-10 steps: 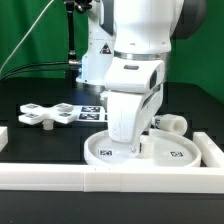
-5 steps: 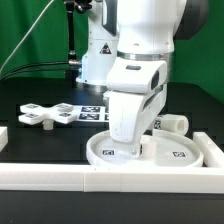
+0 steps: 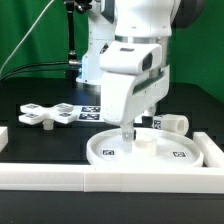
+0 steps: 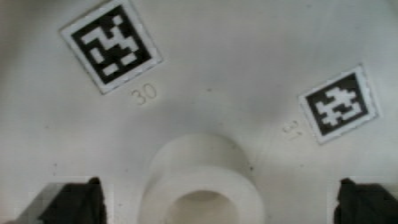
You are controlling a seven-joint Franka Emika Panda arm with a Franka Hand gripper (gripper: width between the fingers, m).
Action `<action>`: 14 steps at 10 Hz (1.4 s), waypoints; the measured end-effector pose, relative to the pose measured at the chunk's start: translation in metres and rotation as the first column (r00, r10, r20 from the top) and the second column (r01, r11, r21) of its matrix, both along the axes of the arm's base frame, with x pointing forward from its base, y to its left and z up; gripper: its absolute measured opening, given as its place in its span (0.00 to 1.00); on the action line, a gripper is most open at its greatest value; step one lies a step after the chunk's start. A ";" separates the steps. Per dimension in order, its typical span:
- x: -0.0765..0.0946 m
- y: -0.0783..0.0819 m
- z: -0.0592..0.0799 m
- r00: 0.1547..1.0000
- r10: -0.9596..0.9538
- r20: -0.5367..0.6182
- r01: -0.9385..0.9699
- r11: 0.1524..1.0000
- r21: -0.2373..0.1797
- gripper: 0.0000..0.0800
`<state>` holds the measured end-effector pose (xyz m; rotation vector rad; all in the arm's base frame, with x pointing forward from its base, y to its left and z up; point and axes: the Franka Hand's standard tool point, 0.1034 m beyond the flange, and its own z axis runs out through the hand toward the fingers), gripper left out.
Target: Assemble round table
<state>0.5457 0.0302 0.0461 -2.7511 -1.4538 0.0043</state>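
The large rimmed round disc (image 3: 160, 152) lies flat on the black table at the exterior view's right. In the wrist view its white face (image 4: 214, 95) shows two square tags and a raised round socket (image 4: 205, 175) at the middle. My gripper (image 3: 128, 136) hangs just above the disc, near the socket. It is open and empty, with both dark fingertips (image 4: 71, 203) wide apart on either side of the socket (image 4: 217, 205). The short thick cylinder leg (image 3: 176, 123) lies behind the disc. The flat cross-shaped foot (image 3: 48, 114) lies at the exterior view's left.
Long straight white bars fence the work area along the front (image 3: 100, 179), the right (image 3: 211, 150) and the left (image 3: 3, 137). The marker board (image 3: 90, 111) lies behind the disc next to the foot. The robot base stands at the back.
My gripper has risen off the disc and has opened wider. The disc's middle socket now shows in the exterior view. The disc, leg and foot have not moved.
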 end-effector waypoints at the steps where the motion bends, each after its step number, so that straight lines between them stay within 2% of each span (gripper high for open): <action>1: -0.007 0.004 0.007 0.998 -0.070 0.004 0.070 0.998 -0.004 0.81; 3: -0.021 0.026 0.020 0.968 -0.250 0.011 0.250 0.968 -0.009 0.81; 5: -0.023 0.068 0.026 0.917 -0.399 0.025 0.399 0.917 -0.006 0.81; 6: -0.025 0.080 0.026 0.920 -0.390 0.023 0.391 0.921 -0.003 0.81; 10: -0.030 0.078 0.024 0.919 -0.394 -0.014 0.393 0.919 -0.033 0.81; 11: -0.038 0.080 0.024 0.913 -0.397 -0.091 0.389 0.916 -0.099 0.81; 12: -0.034 0.084 0.025 0.911 -0.398 -0.112 0.385 0.915 -0.119 0.81; 13: -0.046 0.088 0.024 0.876 -0.470 -0.111 0.444 0.874 -0.196 0.81; 14: -0.054 0.092 0.020 0.877 -0.466 -0.119 0.428 0.870 -0.246 0.81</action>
